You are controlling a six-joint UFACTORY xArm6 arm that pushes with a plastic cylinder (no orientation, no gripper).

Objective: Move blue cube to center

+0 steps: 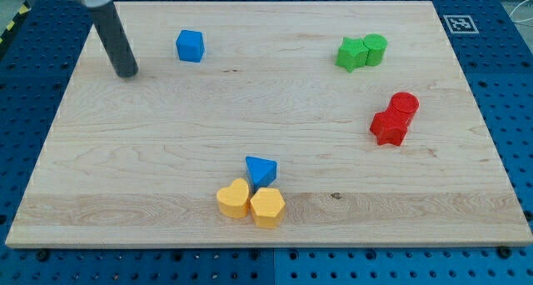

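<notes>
You see my tip (127, 72) resting on the wooden board (166, 152) near the view's top left, with the blue cube (190, 46) near it on the view's right, apart from it. Two green blocks (361, 52) touch at the top right, two red blocks (395, 118) below them, and a blue triangular block (261, 170) touches two yellow blocks (251, 202) near the bottom.

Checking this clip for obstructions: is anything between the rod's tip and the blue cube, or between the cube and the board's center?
Nothing visible. My tip sits to the view's left of the blue cube with bare board between them, and the stretch from cube to center holds no blocks.
</notes>
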